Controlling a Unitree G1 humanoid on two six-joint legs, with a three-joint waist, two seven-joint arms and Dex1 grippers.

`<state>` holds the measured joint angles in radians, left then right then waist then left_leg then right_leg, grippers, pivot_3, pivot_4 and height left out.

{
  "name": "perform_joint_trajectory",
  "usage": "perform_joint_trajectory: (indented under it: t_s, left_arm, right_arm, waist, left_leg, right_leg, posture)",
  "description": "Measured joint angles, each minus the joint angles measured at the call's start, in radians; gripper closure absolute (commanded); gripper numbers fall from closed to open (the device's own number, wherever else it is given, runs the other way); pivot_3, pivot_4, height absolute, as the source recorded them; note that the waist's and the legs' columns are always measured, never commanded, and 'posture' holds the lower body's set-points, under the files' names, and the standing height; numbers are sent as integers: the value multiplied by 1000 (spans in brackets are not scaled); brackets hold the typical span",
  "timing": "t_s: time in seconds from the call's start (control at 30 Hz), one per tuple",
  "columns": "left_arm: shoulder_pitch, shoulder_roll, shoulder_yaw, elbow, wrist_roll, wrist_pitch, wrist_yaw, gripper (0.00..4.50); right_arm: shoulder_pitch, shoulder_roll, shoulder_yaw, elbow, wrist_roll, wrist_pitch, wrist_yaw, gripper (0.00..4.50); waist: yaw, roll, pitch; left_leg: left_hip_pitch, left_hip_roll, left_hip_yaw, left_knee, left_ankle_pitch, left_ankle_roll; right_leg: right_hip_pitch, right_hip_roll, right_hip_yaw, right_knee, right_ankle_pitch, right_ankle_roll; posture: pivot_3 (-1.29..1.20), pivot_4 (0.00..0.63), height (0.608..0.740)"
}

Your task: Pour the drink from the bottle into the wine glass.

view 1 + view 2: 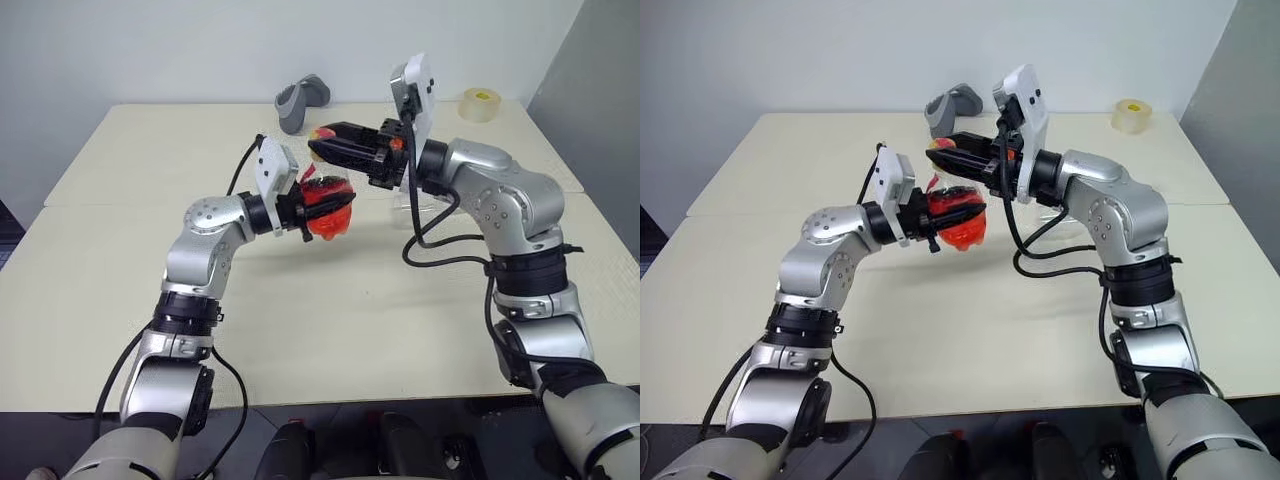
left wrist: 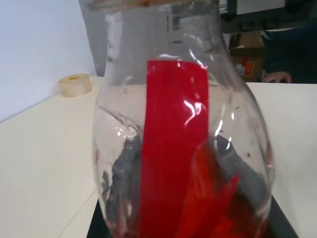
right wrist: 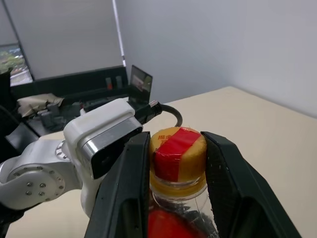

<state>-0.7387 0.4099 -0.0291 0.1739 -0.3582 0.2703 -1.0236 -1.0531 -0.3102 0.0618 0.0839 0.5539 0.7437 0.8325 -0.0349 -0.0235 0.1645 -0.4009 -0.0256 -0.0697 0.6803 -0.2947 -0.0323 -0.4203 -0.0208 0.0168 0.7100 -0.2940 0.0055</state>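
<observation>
My left claw is clenched on the bottle, holding it up above the surface, roughly centre, between my two arms. Bottle stands about upright in the grip. The drink sits red in the lower part of the body; a red strip of label runs down the clear wall in the left wrist view.

My right claw comes in level from the right, one finger on each side of the cap. The fingers lie close against the red-and-yellow cap, but I can't tell if they truly pinch it or just bracket it.

The wine glass lies on the surface behind my right forearm, mostly hidden, just the clear foot and a bit of bowl.

Far edge: grey object behind the claws, roll of tape at the far right corner.
</observation>
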Motion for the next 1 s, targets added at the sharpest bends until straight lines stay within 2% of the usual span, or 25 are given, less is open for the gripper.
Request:
perform_joint_trajectory:
  t_s: [0.3,0.5,0.7,0.87,1.0]
  left_arm:
    - [100,54,-12,-176,-70,55,-66,3385]
    - [104,60,-24,-198,-100,69,-82,3385]
    - [103,59,-45,-203,-104,69,-87,3385]
    - [119,62,-75,-202,-100,70,-123,3387]
    - [120,66,-76,-203,-100,70,-127,3388]
  right_arm:
    - [-28,-86,48,-9,17,-18,233,3274]
    - [-26,-115,60,-48,5,-59,266,3274]
    - [6,-160,48,-129,30,1,244,3274]
    - [48,-214,-120,-224,165,183,122,3274]
    - [98,-228,-187,-285,260,307,37,3274]
  waist:
    - [1,0,0]
    - [2,0,0]
    - [3,0,0]
    - [5,0,0]
    - [3,0,0]
  left_leg:
    - [0,0,0,0,0,0]
    - [0,0,0,0,0,0]
    - [0,0,-1,0,0,0]
    - [-1,0,-1,0,0,0]
    - [0,0,0,0,-1,2]
  right_leg:
    - [1,0,0,-1,0,0]
    - [1,0,-1,-1,0,0]
    - [1,0,-1,-2,0,0]
    - [1,0,-1,-2,0,0]
    - [1,0,0,-2,0,0]
  posture:
    - [0,150,740]
    - [0,150,740]
    - [0,150,740]
    - [0,150,740]
    - [0,150,740]
